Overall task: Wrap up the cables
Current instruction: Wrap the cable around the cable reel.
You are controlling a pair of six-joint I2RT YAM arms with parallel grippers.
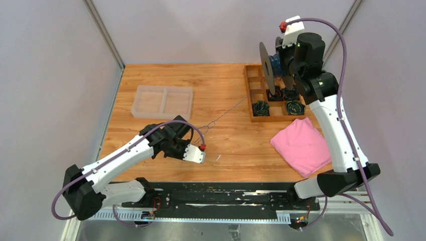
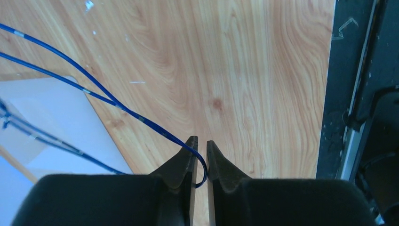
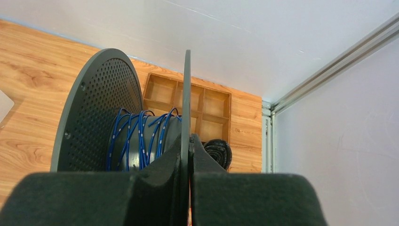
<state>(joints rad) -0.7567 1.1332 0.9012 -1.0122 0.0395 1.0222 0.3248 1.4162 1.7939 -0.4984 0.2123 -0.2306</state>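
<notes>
While my right pincer (image 3: pixel 190 140) clamps the rim of the spool (image 3: pixel 99 108) above the wooden tray (image 1: pixel 248 95), my left pincer (image 2: pixel 201 143) gapes narrowly around the cable (image 2: pixel 141 118).

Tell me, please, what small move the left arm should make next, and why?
Probably open the left end effector wider to drop the cable: its bend sits loose between barely parted jaws, and the right end effector, shut on the spool rim, could then wind the slack.
</notes>
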